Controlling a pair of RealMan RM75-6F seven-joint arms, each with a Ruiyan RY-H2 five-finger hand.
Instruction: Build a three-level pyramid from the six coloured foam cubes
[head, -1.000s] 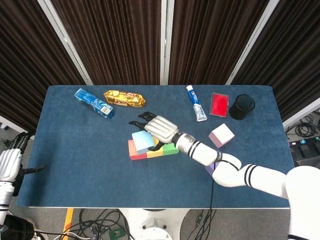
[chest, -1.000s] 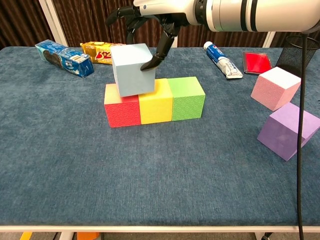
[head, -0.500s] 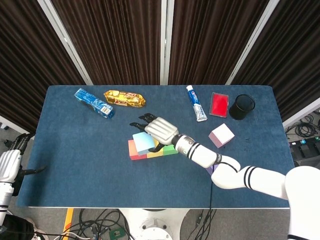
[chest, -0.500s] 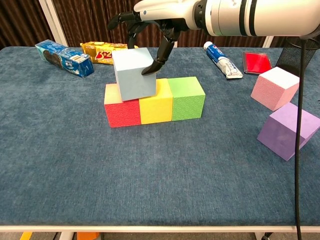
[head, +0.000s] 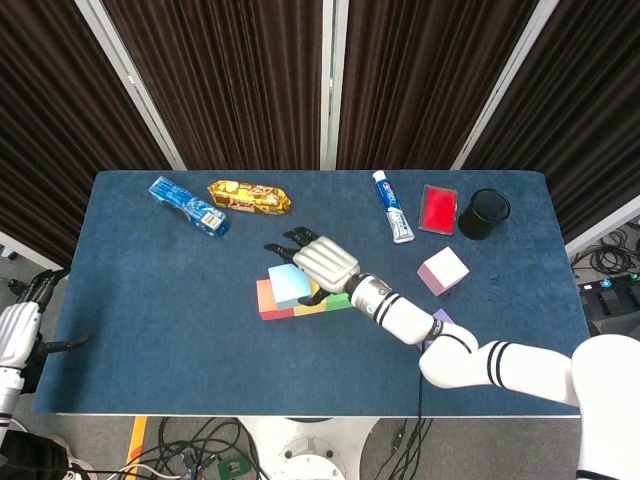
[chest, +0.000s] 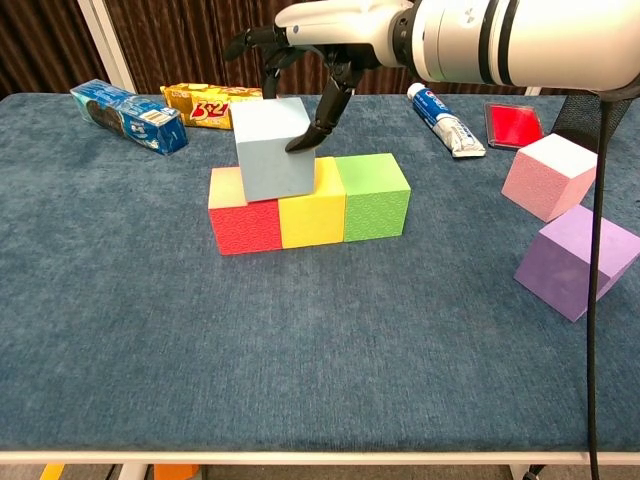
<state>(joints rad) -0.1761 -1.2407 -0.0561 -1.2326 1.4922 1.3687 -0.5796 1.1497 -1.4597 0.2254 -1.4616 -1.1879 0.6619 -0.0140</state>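
Our left hand (head: 18, 335) sits off the tabletop's (chest: 300, 340) left edge, holding nothing; can't tell whether its fingers are curled or spread. Far left: blue biscuit pack (chest: 124, 114), then gold snack bag (chest: 205, 104). Centre: red cube (chest: 244, 220), yellow cube (chest: 310, 213) and green cube (chest: 375, 197) in a touching row. Light blue cube (chest: 274, 150) rests on top, straddling red and yellow, slightly skewed. Our right hand (chest: 305, 45) grips the light blue cube from above, fingers on its far side, thumb on its near face. Right of that, far side: toothpaste tube (chest: 445, 120), red box (chest: 514, 124), black cup (head: 484, 213). Near right: pink cube (chest: 548, 175) and purple cube (chest: 580, 260), both tilted, close together.
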